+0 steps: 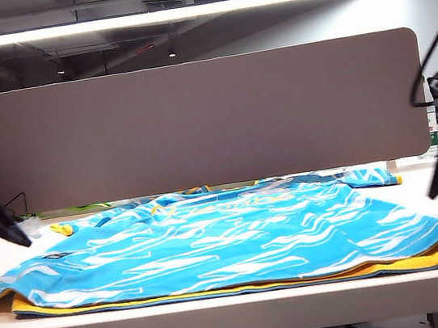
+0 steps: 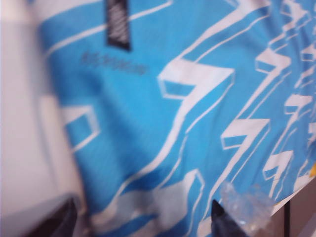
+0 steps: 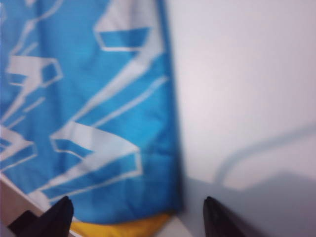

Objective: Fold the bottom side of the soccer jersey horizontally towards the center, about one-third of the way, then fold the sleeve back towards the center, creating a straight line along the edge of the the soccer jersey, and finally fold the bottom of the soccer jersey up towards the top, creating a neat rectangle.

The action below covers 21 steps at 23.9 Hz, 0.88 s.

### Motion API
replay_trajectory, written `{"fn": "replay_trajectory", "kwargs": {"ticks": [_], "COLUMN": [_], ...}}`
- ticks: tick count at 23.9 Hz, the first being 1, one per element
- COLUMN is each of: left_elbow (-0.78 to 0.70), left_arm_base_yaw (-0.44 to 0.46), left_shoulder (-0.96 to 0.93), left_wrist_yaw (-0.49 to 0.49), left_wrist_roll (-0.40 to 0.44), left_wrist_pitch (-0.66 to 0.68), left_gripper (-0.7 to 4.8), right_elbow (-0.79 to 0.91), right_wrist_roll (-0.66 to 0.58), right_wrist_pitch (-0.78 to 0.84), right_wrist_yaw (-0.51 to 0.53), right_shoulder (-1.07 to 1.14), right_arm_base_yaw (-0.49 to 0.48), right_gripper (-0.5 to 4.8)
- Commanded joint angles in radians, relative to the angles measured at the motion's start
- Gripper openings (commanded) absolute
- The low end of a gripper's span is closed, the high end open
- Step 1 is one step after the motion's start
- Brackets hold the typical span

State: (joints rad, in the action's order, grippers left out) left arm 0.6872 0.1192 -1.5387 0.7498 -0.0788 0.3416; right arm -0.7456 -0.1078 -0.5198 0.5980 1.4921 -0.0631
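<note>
White table [image 1: 240, 312]: soccer jersey [image 1: 230, 240] flat between left gripper [image 1: 19, 238] and right gripper [image 1: 435, 191]; both jaws wide, empty.

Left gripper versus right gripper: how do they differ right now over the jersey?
The left gripper hangs at the left end of the soccer jersey, the right gripper at its right end. In the wrist views, patterned cloth fills the span under the left gripper, while the right gripper straddles the jersey's side edge, half over bare table. Both are open, holding nothing.
</note>
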Motion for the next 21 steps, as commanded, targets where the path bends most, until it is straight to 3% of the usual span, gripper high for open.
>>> {"fn": "replay_trajectory", "kwargs": {"ticks": [1,8,9,11,12,14,19,21], "left_elbow": [-0.016,-0.016,-0.016,-0.016,-0.016,-0.016,-0.016,-0.016], "left_arm_base_yaw": [-0.029,-0.113,-0.119,-0.123,-0.123,-0.123,-0.123,-0.123], "left_shoulder": [-0.042,-0.058,-0.06,-0.06,-0.06,-0.06,-0.034,0.041], "left_wrist_yaw": [-0.083,-0.109,-0.11,-0.116,-0.118,-0.117,-0.089,-0.043], "left_wrist_roll": [0.0,-0.014,-0.014,-0.004,-0.004,-0.017,-0.066,-0.101], "left_wrist_pitch": [0.033,-0.058,-0.067,-0.082,-0.097,-0.119,-0.093,0.036], "left_gripper": [3.54,3.21,2.73,0.89,0.01,-0.05,-0.05,-0.05], "right_elbow": [0.008,0.008,0.008,0.008,0.008,0.008,0.008,0.008], "right_wrist_roll": [-0.02,-0.061,-0.065,-0.078,-0.082,-0.081,-0.083,-0.071], "right_wrist_pitch": [0.011,0.081,0.085,0.098,0.102,0.119,0.103,0.026], "right_wrist_yaw": [-0.01,-0.021,-0.022,-0.022,-0.013,0.023,0.088,0.122], "right_shoulder": [0.04,0.096,0.096,0.096,0.096,0.096,0.076,0.005], "right_arm_base_yaw": [0.028,0.132,0.137,0.143,0.143,0.143,0.143,0.143], "right_gripper": [3.66,3.56,3.42,2.8,1.46,-0.09,-0.08,-0.08]}}
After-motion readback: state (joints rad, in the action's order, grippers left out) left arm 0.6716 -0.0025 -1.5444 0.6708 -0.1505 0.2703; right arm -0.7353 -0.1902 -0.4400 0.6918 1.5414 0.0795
